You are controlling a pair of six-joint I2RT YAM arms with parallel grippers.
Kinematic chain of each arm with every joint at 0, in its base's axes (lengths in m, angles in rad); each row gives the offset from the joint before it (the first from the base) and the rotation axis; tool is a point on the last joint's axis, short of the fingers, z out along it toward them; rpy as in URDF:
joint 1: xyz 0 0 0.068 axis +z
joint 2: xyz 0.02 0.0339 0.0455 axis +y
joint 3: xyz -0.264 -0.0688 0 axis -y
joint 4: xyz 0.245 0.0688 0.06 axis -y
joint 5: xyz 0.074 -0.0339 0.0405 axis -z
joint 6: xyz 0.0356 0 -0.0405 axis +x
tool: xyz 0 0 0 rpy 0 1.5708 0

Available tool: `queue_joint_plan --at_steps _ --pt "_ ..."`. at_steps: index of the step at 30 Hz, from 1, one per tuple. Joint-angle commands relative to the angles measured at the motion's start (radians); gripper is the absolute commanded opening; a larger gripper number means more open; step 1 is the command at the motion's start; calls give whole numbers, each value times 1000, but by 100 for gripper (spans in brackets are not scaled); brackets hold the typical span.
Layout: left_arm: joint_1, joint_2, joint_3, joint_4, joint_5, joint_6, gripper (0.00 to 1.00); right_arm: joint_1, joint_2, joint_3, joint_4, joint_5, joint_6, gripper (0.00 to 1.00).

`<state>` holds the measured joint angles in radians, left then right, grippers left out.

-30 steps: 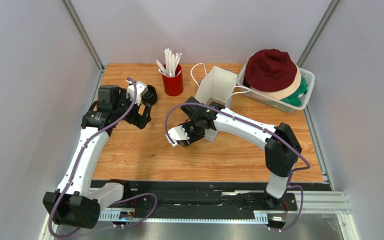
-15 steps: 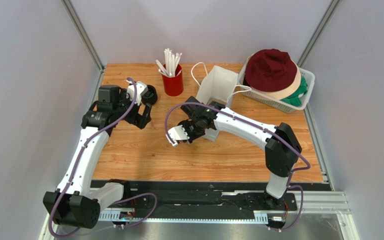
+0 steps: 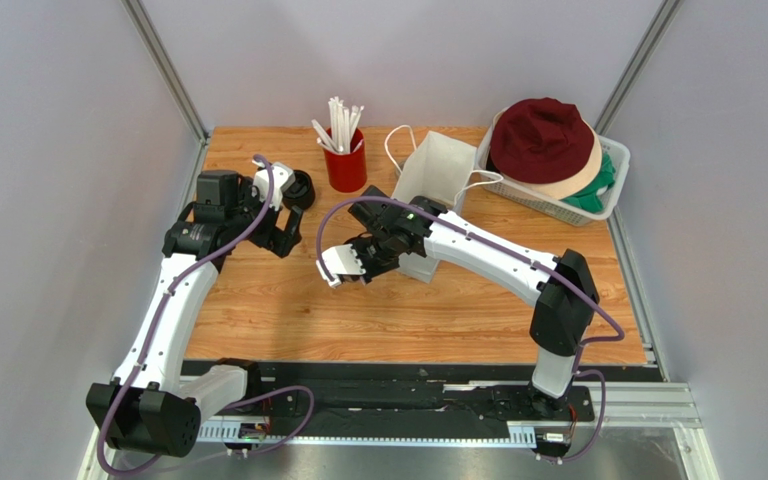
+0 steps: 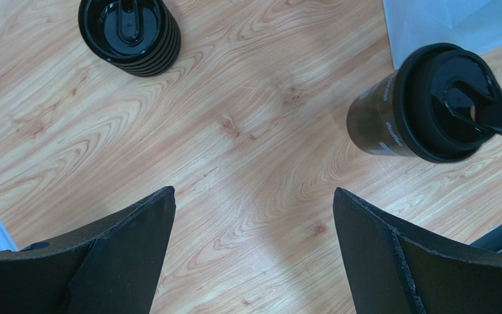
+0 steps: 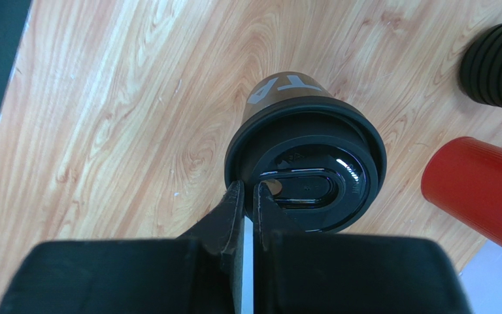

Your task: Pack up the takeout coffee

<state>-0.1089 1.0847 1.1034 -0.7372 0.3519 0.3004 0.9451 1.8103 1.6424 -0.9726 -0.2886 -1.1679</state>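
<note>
Brown paper cup with black round plastic lid (image 5: 306, 163): near white paper bag (image 3: 436, 172), outside it, not yet packed. Right hand (image 5: 250, 191) narrow, pinching lid rim. Left hand (image 4: 253, 196) wide, empty. Remaining: cup into bag.

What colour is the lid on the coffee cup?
The lid is black, seen best in the right wrist view.

White print on the brown takeout coffee cup (image 5: 281, 91), just beyond the right gripper (image 5: 250, 191), reads roughly "TA"; smaller lettering is illegible.
</note>
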Motion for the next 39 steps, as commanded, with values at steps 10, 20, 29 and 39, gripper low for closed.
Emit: queue_joint_plan --at_steps 10,20,29,39 --pt "25 -40 16 12 -21 0 99 70 -143 350 -150 206 343 0" --pt "31 -40 15 13 -22 2 99 69 -390 310 -49 492 356 0" --pt "32 -46 19 4 -4 8 99 -20 -476 252 41 657 358 0" --pt "31 -17 217 -128 179 109 99 -215 -211 491 -180 537 424 0"
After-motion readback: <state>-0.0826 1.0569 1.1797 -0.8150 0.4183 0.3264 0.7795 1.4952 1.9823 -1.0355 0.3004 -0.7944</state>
